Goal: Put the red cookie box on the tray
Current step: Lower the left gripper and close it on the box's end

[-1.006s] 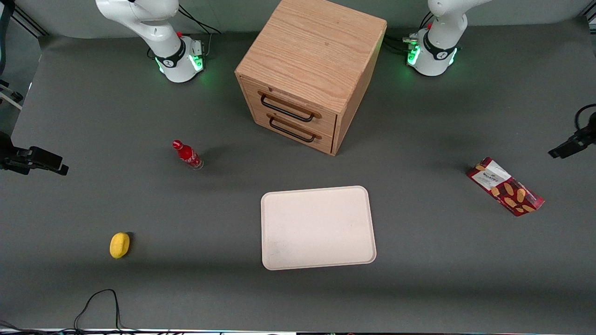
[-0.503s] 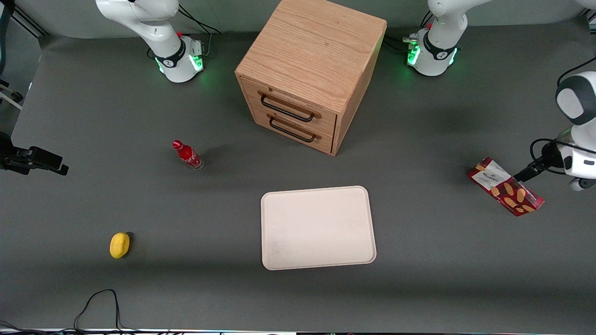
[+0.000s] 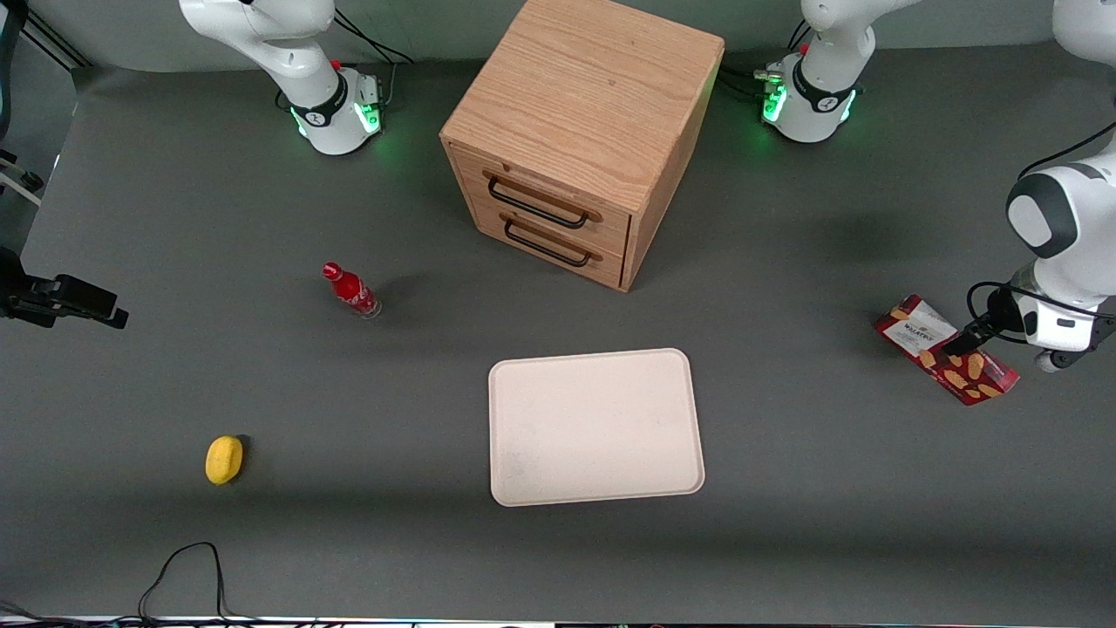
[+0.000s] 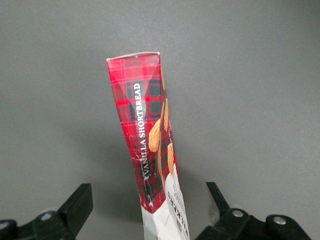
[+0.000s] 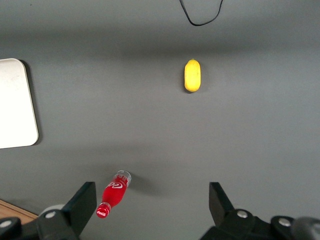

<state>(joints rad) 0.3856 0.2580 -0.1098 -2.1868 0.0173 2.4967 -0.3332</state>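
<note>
Presently the gripper [image 4: 150, 210] hovers over the red cookie box [image 3: 945, 359], jaws open astride it. Box lies on the desk, well apart from the tray [image 3: 595, 426]. Probably light, crushable cardboard; grip across the narrow width.

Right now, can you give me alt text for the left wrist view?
The open gripper hangs above the red cookie box, one finger on each side and neither touching it. The box lies on the bare grey table.
</note>
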